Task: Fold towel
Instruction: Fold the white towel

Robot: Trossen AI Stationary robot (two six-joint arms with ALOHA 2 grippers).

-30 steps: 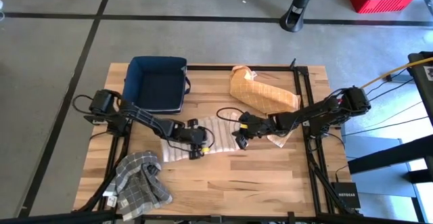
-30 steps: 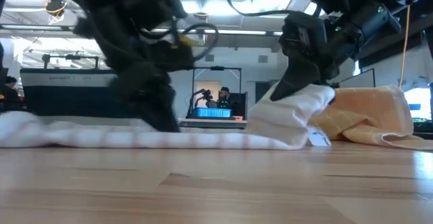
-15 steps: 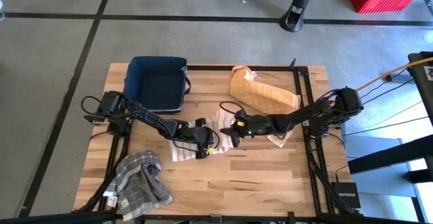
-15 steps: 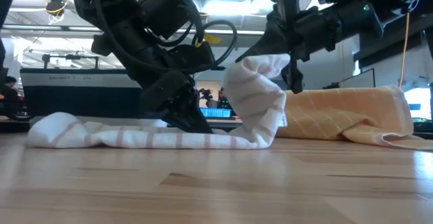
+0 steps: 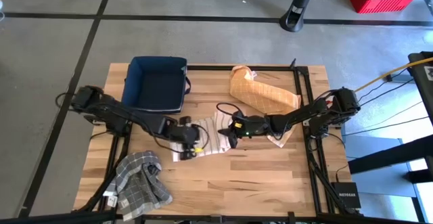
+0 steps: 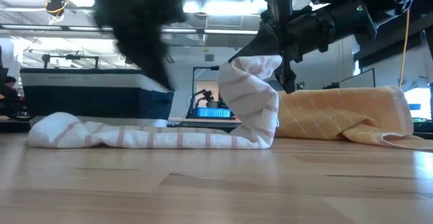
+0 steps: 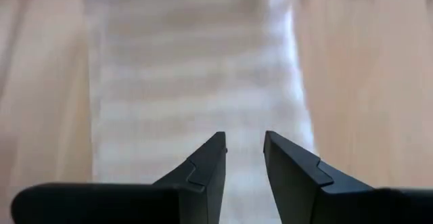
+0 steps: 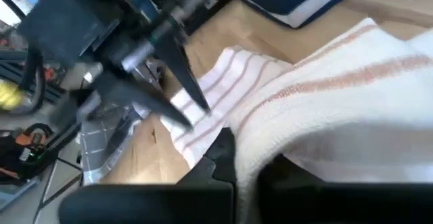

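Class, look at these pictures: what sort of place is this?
Probably a robotics lab or workshop: a wooden table on a black frame stands on a bare concrete floor marked with tape lines, and monitors glow in the room behind.

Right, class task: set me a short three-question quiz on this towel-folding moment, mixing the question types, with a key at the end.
1. True or false: the right gripper holds an edge of the striped towel raised off the table.
2. Which towel lies bunched at the table's near left corner in the high view?
A. the grey checked towel
B. the yellow towel
C. the striped towel
3. Fill in: the left gripper's fingers stand ____ above the striped towel, gripping nothing.

Key: 1 true; 2 A; 3 open (apart).
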